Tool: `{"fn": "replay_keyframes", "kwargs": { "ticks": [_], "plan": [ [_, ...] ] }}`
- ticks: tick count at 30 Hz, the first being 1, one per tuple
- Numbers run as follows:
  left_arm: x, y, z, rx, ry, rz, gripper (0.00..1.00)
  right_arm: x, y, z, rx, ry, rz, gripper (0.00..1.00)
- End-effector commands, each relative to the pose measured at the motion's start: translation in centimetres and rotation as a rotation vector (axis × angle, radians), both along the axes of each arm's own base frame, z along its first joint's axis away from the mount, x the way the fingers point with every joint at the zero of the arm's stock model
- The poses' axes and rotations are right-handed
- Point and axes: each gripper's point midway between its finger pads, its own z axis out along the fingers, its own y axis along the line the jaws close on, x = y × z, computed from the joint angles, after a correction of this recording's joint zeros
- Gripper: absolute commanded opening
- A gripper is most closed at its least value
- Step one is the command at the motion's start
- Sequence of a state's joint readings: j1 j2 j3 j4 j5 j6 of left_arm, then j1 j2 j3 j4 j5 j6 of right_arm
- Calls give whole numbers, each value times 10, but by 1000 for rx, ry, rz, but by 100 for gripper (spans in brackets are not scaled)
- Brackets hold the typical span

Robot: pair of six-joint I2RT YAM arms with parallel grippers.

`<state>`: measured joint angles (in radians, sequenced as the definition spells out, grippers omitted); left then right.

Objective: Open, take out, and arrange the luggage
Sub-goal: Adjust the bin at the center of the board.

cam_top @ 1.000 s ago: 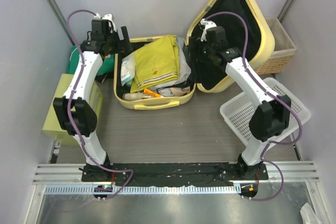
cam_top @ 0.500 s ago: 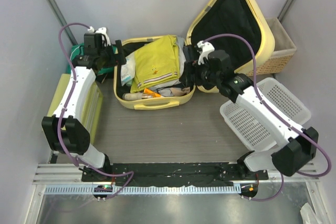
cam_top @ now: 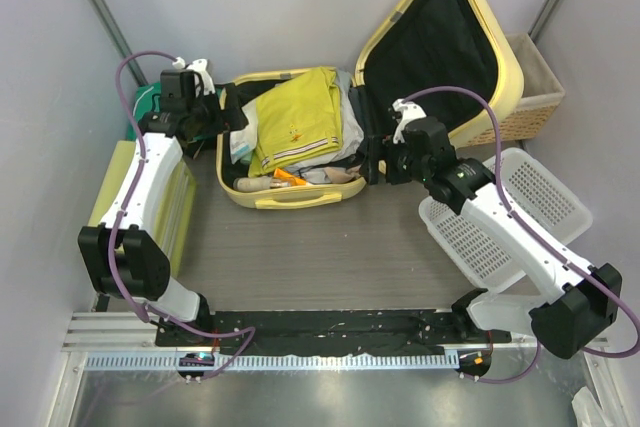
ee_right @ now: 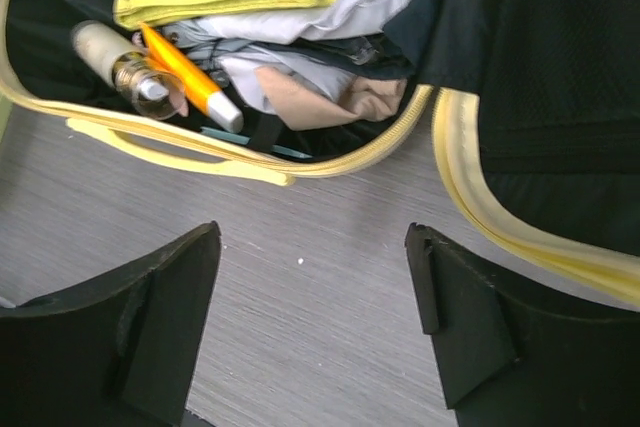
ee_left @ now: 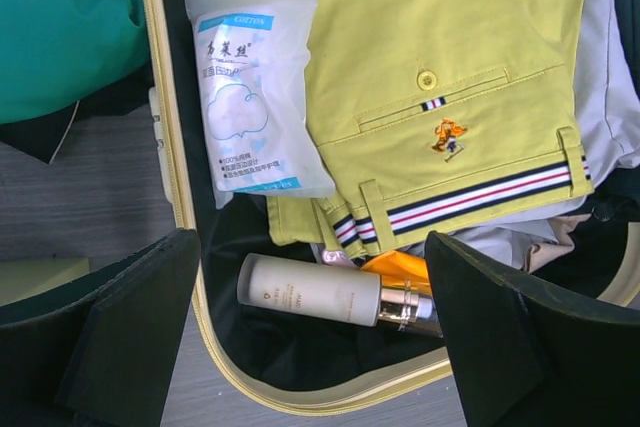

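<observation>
Luggage (cam_top: pixel 300 197) lies open at 12 o'clock on the surface (cam_top: pixel 330 257). Its lid (cam_top: pixel 440 57) stands up at 1-2 o'clock with the black lining facing the arms. The base is full and nothing looks taken out yet. Shorts (ee_left: pixel 440 57) lie on top, a cotton pack (ee_left: pixel 250 87) along the 9 o'clock wall, and a bottle (ee_left: pixel 310 292) and orange tube (ee_left: pixel 400 272) at the 6 o'clock rim, with pale clothes under them.

Left hand (ee_left: pixel 312 287) hovers at the base's 9 o'clock side. Its jaws are spread wide and hold nothing, with one finger outside the rim and one over the contents. Right hand (ee_right: pixel 312 247) is just off the base's 5 o'clock corner over bare surface, jaws also apart and empty.

Further out are a white basket (cam_top: pixel 500 217) at 4 o'clock, a wicker basket (cam_top: pixel 535 97) behind the lid at 2 o'clock and a box (cam_top: pixel 140 207) at 9 o'clock.

Risks:
- Left hand straddles the rim, so closing straight down may pinch the shell or zipper edge instead of an item, and could tug the whole case.
- The pack looks slick and flat and could slip out of a pinch.
- The bottle is round and may roll away if nudged.
- Pulling the shorts may drag loose clothes out with them.
- Right arm and its cable sit close to the lid, so a bump could tip it shut on the contents or a hand.
- Right hand would grasp air where it is now.
</observation>
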<state>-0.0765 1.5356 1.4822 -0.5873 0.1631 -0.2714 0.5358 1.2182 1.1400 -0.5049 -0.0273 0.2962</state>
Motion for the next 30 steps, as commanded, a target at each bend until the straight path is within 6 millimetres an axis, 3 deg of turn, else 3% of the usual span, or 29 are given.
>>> {"fn": "replay_keyframes", "kwargs": {
  "ticks": [1, 4, 14, 21, 30],
  "plan": [
    [-2, -10, 20, -20, -67, -61, 100, 2, -28, -11, -101, 24, -130, 86],
    [-2, -15, 18, -33, -67, -82, 100, -10, -53, -37, -223, 99, -189, 89],
    [-3, -22, 11, -50, -38, -119, 100, -23, -107, -92, -298, 240, -360, 95],
    [-3, -22, 9, -43, -35, -124, 100, -31, -107, -127, -344, 347, -347, 93],
    [-3, -26, 7, -48, -28, -136, 100, -49, -95, -128, -239, 375, -327, 90]
  ]
}}
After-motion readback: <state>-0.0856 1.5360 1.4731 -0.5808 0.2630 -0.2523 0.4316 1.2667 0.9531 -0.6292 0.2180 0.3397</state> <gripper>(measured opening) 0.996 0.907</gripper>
